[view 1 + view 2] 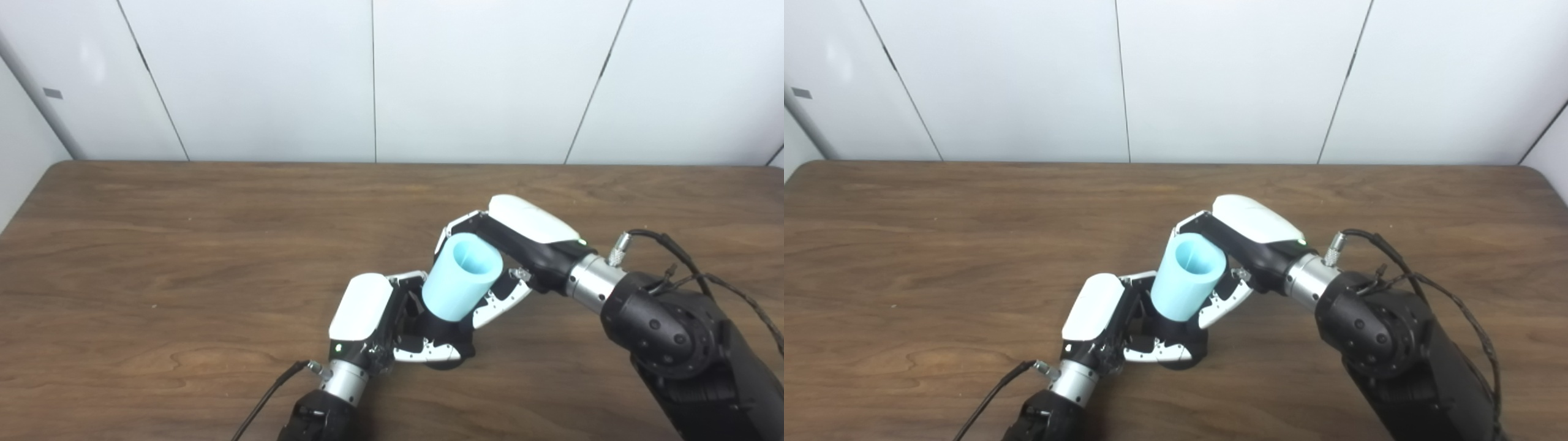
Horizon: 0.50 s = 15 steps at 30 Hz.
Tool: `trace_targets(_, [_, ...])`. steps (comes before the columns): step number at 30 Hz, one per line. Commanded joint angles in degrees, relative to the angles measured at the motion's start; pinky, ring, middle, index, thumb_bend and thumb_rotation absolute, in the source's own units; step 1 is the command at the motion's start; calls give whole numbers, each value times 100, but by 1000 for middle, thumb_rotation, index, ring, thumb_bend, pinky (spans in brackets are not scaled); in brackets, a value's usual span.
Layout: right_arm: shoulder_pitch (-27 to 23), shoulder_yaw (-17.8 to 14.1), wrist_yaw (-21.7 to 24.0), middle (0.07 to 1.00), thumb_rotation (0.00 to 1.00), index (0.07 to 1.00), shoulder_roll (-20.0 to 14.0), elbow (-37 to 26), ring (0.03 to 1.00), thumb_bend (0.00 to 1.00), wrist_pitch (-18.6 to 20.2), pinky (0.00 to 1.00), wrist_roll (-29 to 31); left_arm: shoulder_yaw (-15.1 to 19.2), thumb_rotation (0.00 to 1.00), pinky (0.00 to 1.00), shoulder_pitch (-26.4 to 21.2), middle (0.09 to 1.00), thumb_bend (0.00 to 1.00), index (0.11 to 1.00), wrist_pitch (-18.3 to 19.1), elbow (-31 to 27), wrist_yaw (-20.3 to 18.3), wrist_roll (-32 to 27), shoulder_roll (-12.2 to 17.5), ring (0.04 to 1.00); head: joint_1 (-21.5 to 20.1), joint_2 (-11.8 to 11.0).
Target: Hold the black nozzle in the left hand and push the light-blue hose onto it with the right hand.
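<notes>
The light-blue hose (460, 275), a short wide tube, stands tilted with its open end up and toward me. My right hand (514, 245) is shut on the light-blue hose from the right, fingers behind and thumb in front. Its lower end sits over the black nozzle (450, 343), of which only the dark base shows, low over the wooden table (184, 257). My left hand (392, 324) is shut on the black nozzle from the left. Both hands also show in the right eye view, the left hand (1118, 327) and the right hand (1243, 242).
White wall panels (367, 79) rise behind the table's far edge. Cables (704, 269) run along my right forearm, and one cable (269, 392) trails from my left wrist.
</notes>
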Motion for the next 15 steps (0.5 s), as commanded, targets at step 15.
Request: trace_targets(15, [-94,-77,266,493,0,540,74,-237,388,496,-33,353,-187,-267,0,317,383,451,470,523,114,489,-487,-81,25,404,-53,-11])
